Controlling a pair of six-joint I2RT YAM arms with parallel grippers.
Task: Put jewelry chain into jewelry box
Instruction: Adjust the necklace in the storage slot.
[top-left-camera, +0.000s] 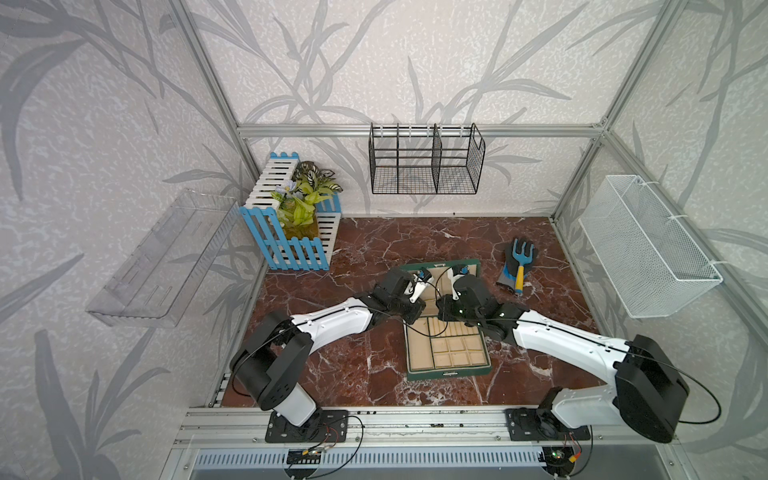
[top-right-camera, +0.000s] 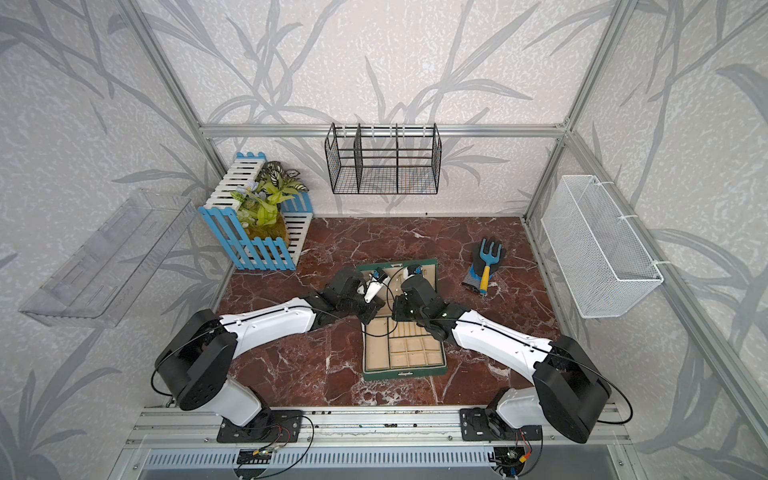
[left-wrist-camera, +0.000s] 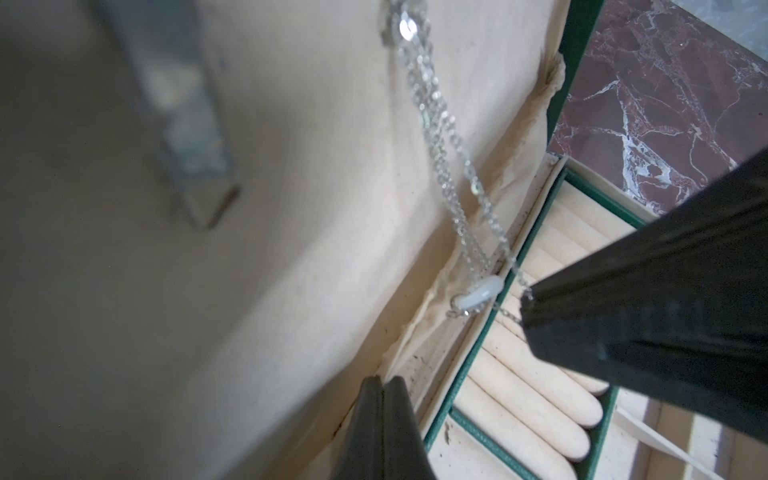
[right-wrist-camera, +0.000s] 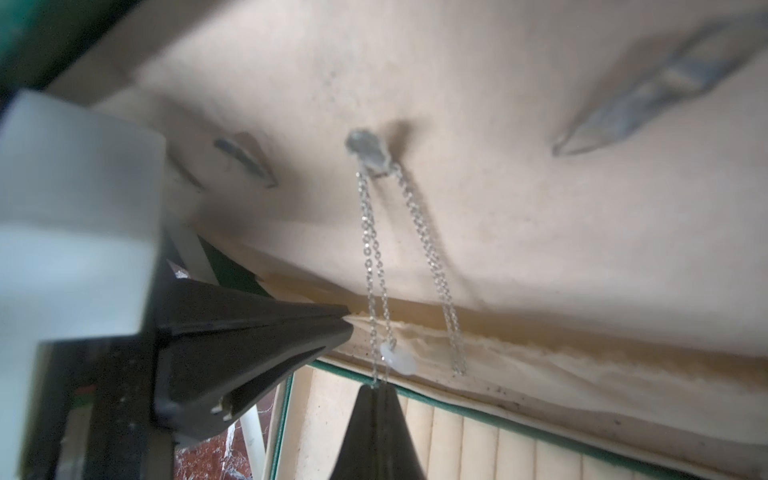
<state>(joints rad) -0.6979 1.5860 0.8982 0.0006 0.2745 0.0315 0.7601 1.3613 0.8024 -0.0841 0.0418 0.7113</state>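
The dark green jewelry box (top-left-camera: 449, 372) (top-right-camera: 405, 372) lies open mid-table, its beige-lined lid (top-left-camera: 440, 268) standing upright at the back. The thin silvery jewelry chain (right-wrist-camera: 374, 270) (left-wrist-camera: 440, 166) hangs in a loop from a metal hook (right-wrist-camera: 368, 149) on the lid lining, and it carries a small white bead (right-wrist-camera: 399, 359). My right gripper (right-wrist-camera: 376, 388) is shut on the chain's lower end, just above the ring rolls (right-wrist-camera: 457, 436). My left gripper (left-wrist-camera: 380, 380) is shut with nothing in it, its tip at the seam along the lid's lower edge, close beside the right gripper.
A dark glove with a blue hand fork (top-left-camera: 517, 264) lies right of the box. A blue and white fence planter (top-left-camera: 291, 232) stands at the back left. A black wire basket (top-left-camera: 426, 160), a white mesh basket (top-left-camera: 648, 245) and a clear shelf (top-left-camera: 162, 257) hang on the walls.
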